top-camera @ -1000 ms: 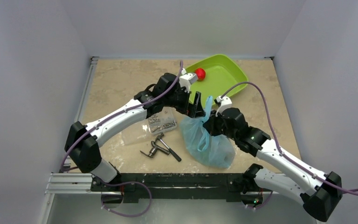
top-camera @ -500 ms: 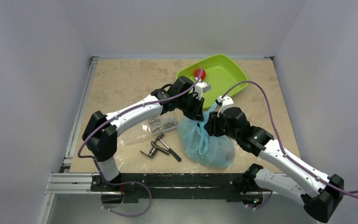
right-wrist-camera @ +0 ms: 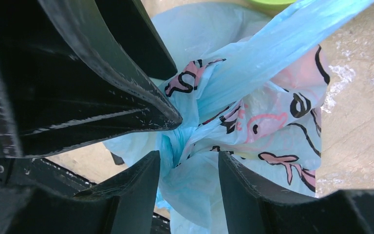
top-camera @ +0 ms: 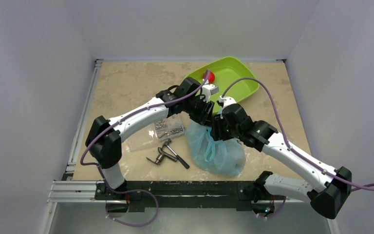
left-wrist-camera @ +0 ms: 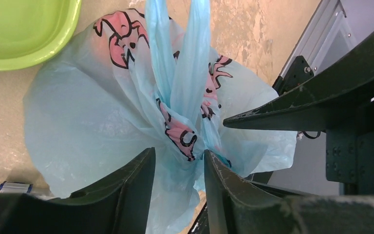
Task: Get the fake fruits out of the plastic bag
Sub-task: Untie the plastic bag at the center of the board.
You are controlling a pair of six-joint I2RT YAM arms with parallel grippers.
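left tool [left-wrist-camera: 178,155] and right tool [right-wrist-camera: 189,157] straddle the knot of the plastic bag [left-wrist-camera: 78,107], jaws half apart (gripping or not, i cannot tell); pinch separate handles, pull gently.

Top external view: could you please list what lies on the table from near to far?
Metal tools, clear bag of screws, green tray holding a red fruit; the blue plastic bag overlaps the first two in depth, so I leave it out.
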